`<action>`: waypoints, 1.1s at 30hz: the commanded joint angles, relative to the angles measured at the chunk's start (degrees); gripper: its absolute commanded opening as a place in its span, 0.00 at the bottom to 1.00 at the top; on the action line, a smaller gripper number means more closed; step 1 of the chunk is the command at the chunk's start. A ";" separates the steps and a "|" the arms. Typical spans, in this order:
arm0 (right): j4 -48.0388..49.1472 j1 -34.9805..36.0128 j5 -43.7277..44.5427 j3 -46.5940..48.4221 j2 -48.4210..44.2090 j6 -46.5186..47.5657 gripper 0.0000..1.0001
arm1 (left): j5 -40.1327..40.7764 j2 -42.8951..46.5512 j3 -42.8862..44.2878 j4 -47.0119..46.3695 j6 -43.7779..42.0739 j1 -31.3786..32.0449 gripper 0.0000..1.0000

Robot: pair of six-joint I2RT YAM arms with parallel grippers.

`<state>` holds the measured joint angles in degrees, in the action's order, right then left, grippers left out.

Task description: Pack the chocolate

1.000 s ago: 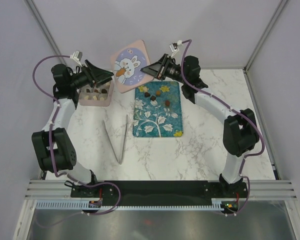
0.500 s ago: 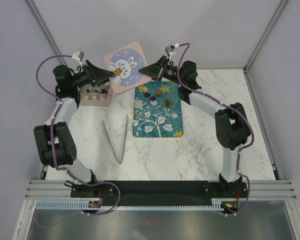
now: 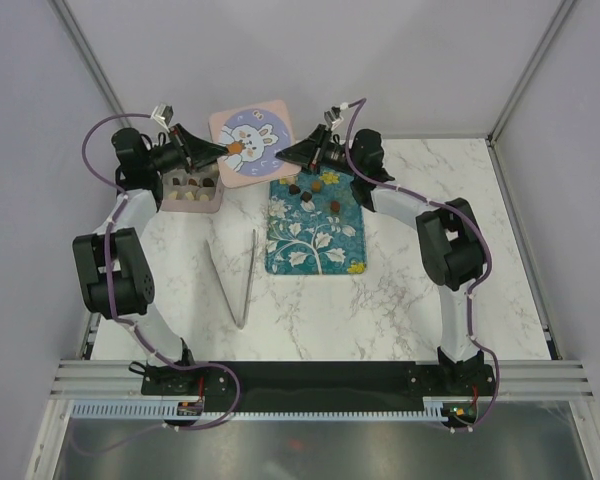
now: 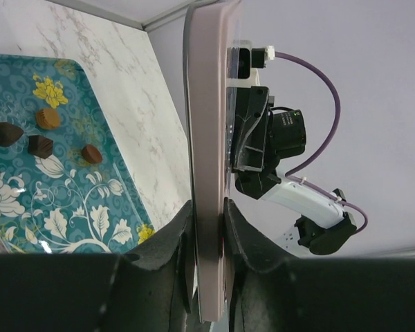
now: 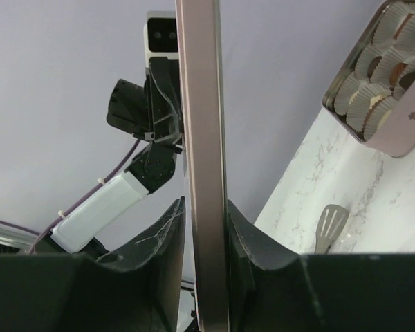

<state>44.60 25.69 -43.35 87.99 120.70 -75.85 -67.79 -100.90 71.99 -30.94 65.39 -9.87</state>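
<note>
Pinching lid (image 3: 250,140) tilted btwn L gripper (image 4: 207,207), R gripper (image 5: 204,205).

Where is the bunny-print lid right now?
Top view: the bunny-print lid is at the back centre, raised between the left gripper and right gripper, behind the pink box and teal tray.

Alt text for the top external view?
Left gripper and right gripper hold a pink bunny lid by opposite edges, raised at the back. Below: a part-filled box, loose chocolates on a teal tray, tongs on the marble table.
</note>
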 commanded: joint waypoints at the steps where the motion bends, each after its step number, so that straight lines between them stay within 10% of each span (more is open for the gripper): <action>1: -1.96 0.32 -2.00 0.35 -1.52 4.92 0.36 | -0.50 -0.79 4.04 3.78 -5.00 0.11 0.02; 13: 1.98 -1.17 -3.76 -6.07 -3.81 5.02 0.40 | -0.33 -1.84 4.39 4.22 -5.79 -0.06 0.02; 20: 9.09 -1.09 -3.58 -7.47 -3.11 -0.24 0.10 | 1.16 -3.07 7.28 11.50 -9.92 -1.11 0.04; 26: 15.43 2.07 1.33 -1.00 2.58 -4.47 0.00 | 14.23 -3.95 15.97 32.37 -21.32 -7.17 0.55; 33: 15.01 5.77 10.99 13.67 13.74 -7.29 0.00 | 29.98 -6.06 23.12 50.00 -32.94 -11.92 0.66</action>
<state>56.55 29.78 -38.85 94.30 130.47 -81.71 -48.01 -106.13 93.03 7.99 42.02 -21.12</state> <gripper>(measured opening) 0.242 0.658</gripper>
